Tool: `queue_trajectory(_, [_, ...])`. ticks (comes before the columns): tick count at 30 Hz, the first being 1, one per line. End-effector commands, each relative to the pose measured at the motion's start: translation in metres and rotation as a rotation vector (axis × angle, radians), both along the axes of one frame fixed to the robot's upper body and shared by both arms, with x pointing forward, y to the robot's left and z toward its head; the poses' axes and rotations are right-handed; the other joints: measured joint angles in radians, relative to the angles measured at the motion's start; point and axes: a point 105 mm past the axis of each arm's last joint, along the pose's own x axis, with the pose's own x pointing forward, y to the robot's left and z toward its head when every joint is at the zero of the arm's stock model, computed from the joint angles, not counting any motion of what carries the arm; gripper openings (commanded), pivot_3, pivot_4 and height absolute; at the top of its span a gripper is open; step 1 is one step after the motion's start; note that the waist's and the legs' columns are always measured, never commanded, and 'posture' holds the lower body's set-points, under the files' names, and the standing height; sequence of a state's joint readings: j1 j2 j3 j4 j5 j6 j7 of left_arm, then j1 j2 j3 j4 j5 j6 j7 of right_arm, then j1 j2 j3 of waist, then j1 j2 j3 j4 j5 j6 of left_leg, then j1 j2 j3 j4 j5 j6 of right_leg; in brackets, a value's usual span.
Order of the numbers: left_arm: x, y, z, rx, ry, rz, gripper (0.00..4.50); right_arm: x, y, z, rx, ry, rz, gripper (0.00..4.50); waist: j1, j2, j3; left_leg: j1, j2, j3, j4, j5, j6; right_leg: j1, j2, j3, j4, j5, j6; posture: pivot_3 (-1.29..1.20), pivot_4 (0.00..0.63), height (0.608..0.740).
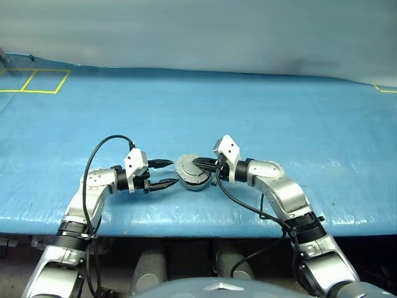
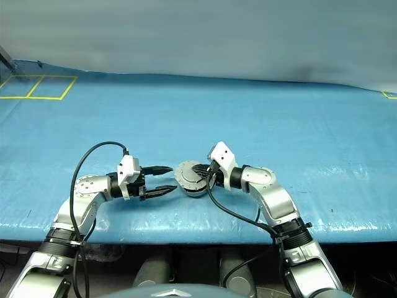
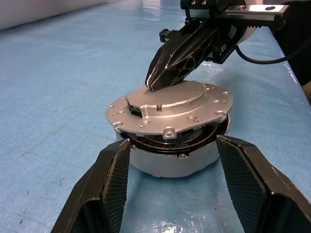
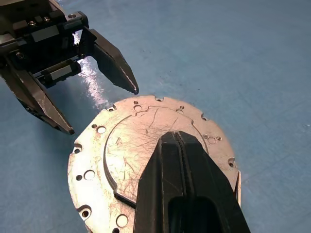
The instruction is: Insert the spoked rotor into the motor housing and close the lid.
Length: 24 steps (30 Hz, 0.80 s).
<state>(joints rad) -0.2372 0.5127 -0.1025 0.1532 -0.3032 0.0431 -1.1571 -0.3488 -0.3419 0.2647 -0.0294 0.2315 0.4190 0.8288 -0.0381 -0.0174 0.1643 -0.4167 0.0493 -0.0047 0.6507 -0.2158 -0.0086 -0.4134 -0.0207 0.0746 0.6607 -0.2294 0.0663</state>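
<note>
Showing lid (image 3: 170,109) tilted over housing (image 3: 175,160)

Even overhead light, sharp pictures throughout.
White glare streaks the blue table (image 4: 92,80) just beside the left gripper (image 4: 102,110); soft shadow beneath the motor housing (image 3: 175,162).

Worktop (image 1: 260,105) is covered in a blue sheet, wrinkled and glossy near the front edge. Yellow tape lines (image 1: 37,81) mark squares at the far left corner, and another bit of yellow tape (image 1: 386,90) sits at the far right edge. The motor housing (image 1: 196,180) sits on the sheet near the front edge, about mid-width.
</note>
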Motion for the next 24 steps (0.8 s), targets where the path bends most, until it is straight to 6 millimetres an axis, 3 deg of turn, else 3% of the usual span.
queue_trajectory(1, [-0.002,0.000,0.011,-0.015,-0.036,-0.006,3.07,-0.004,0.004,0.001,-0.003,-0.036,0.011,0.02,0.000,0.000,0.000,0.000,0.000,0.000,0.000,0.000,0.000,0.000,0.000,0.000,0.000,0.000,0.000,0.00,0.150,0.740])
queue_trajectory(14, [-0.003,-0.002,0.008,-0.021,-0.029,-0.004,3.07,-0.007,0.002,-0.017,-0.024,-0.014,-0.044,0.02,0.000,0.000,0.000,0.002,0.000,0.000,0.000,0.000,0.000,0.001,0.000,0.000,0.000,0.000,0.000,0.00,0.150,0.740])
queue_trajectory(24, [-0.004,-0.002,0.006,-0.016,-0.037,-0.013,3.07,-0.004,0.001,0.020,0.156,-0.102,-0.123,0.02,0.001,0.000,0.000,0.001,0.000,0.000,0.000,0.000,0.000,0.001,0.000,0.000,0.000,0.000,-0.001,0.00,0.150,0.740])
